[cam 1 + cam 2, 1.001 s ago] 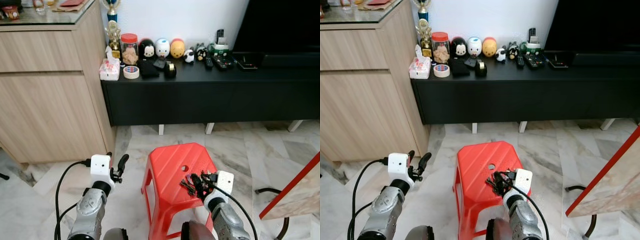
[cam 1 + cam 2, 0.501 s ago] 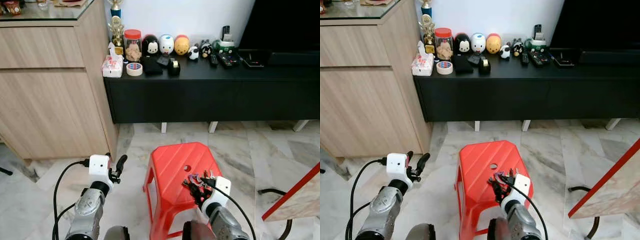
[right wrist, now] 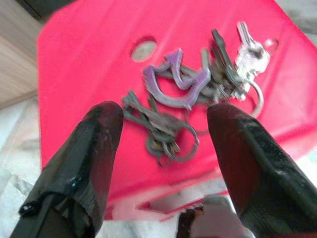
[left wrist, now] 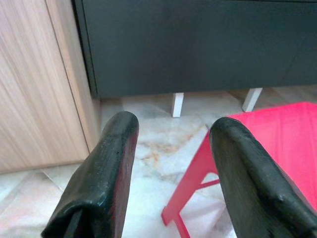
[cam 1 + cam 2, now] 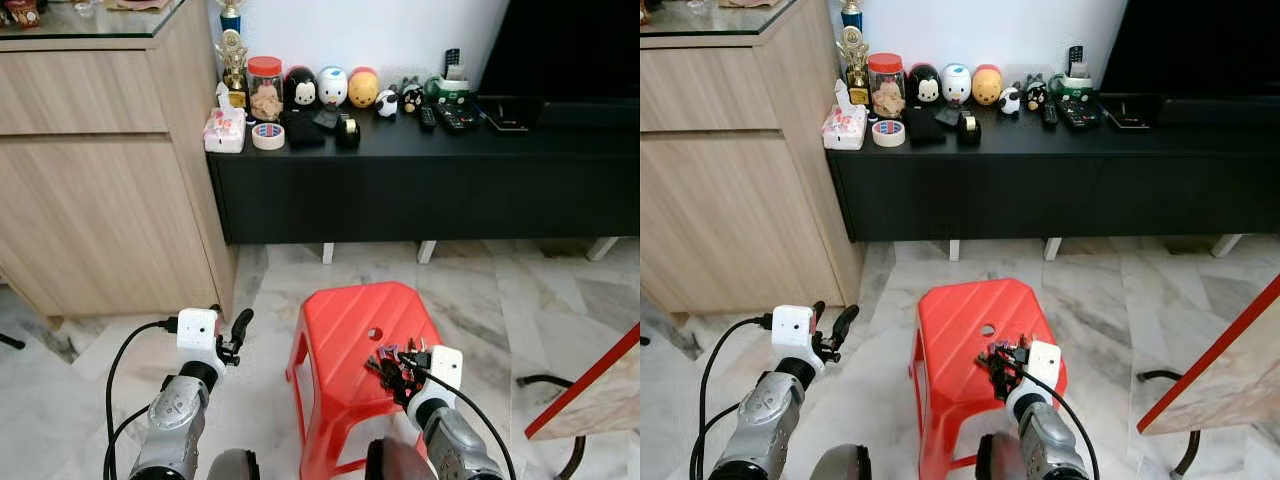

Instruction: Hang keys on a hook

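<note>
Since a second ago my right end effector (image 3: 161, 148) has sunk slightly and now hovers, fingers spread wide, just over the bunch of metal keys with a purple carabiner (image 3: 198, 94) lying on the red plastic stool (image 5: 345, 330). My left end effector (image 4: 173, 163) hangs released, beside the stool.

Red plastic stool (image 5: 350, 330), hole in seat, standing on pale marble floor (image 5: 480, 285); on its seat: bunch of metal keys (image 3: 198, 94) with purple plastic tag, lying flat.
</note>
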Tool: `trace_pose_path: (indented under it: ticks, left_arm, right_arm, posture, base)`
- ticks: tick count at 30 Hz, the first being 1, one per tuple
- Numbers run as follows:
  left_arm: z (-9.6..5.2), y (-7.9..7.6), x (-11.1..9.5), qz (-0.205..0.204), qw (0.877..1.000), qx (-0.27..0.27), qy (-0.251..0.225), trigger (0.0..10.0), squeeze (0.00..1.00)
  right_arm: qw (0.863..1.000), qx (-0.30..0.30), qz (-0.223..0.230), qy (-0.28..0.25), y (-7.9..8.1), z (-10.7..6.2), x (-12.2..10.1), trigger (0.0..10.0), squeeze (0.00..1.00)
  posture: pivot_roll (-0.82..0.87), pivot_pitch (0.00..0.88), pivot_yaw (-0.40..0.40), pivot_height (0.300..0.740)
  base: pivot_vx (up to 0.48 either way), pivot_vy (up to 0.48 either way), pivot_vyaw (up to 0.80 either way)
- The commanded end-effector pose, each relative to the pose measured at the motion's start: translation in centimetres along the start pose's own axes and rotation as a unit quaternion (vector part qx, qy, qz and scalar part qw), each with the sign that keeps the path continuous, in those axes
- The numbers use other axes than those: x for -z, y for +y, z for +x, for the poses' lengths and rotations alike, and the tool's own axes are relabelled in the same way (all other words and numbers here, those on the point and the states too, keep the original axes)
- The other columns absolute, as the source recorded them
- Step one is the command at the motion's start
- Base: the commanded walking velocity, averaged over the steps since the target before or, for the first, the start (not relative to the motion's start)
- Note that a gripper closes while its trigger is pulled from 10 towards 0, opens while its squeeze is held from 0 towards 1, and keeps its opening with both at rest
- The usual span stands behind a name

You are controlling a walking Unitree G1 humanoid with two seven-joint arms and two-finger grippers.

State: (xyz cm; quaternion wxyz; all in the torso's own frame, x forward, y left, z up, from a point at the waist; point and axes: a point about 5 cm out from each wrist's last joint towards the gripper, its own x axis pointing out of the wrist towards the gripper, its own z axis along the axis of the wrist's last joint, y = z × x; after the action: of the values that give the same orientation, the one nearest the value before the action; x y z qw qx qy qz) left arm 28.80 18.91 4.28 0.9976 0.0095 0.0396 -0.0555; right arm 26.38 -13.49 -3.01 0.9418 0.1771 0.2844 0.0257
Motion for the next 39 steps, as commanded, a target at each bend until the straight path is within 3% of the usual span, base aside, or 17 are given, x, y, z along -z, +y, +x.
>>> trace_pose_path:
  ticks: [1,5,6,17,24,32,39]
  left_arm:
    - [0.1,-0.2,0.3,-0.004,1.0,0.003,0.012,10.0,0.0]
    - [0.1,-0.3,0.4,-0.005,1.0,0.002,0.014,10.0,0.0]
    - [0.0,-0.3,0.5,-0.005,1.0,0.003,0.014,10.0,0.0]
    - [-0.1,0.1,0.4,0.001,1.0,0.001,0.01,10.0,0.0]
    - [-0.4,0.2,0.0,0.006,1.0,-0.001,0.002,10.0,0.0]
    - [-0.7,-0.1,-0.5,0.009,1.0,0.006,-0.009,10.0,0.0]
    - [-0.5,-0.5,-1.3,0.006,1.0,0.01,-0.022,10.0,0.0]
  right_arm:
    - [1.0,0.008,-0.007,0.015,-0.3,0.0,0.3,10.0,0.0]
    - [1.0,0.01,0.025,0.01,-0.4,0.0,0.1,10.0,0.0]
    - [0.998,0.009,0.055,0.004,-0.4,0.1,-0.2,10.0,0.0]
    - [0.993,-0.022,0.118,0.016,0.7,0.6,-0.5,10.0,0.0]
    - [0.993,-0.048,0.105,0.022,1.5,0.8,-0.6,10.0,0.0]
    - [0.996,-0.041,0.082,0.01,1.3,0.9,-1.1,10.0,0.0]
    - [0.995,-0.032,0.096,-0.016,1.1,0.9,-1.8,10.0,0.0]
  posture:
    - [0.05,0.032,-0.057,0.579]
    - [0.05,0.036,-0.056,0.579]
    - [0.06,0.038,-0.056,0.579]
    - [0.07,0.058,-0.055,0.579]
    - [0.08,0.08,-0.055,0.579]
    - [0.07,0.117,-0.055,0.579]
    - [0.06,0.14,-0.057,0.579]
  base:
    - [0.0,0.0,0.0]
    - [0.0,0.0,0.0]
    - [0.0,0.0,0.0]
    - [0.0,0.0,0.0]
    - [0.0,0.0,0.0]
    - [0.0,0.0,0.0]
    - [0.0,0.0,0.0]
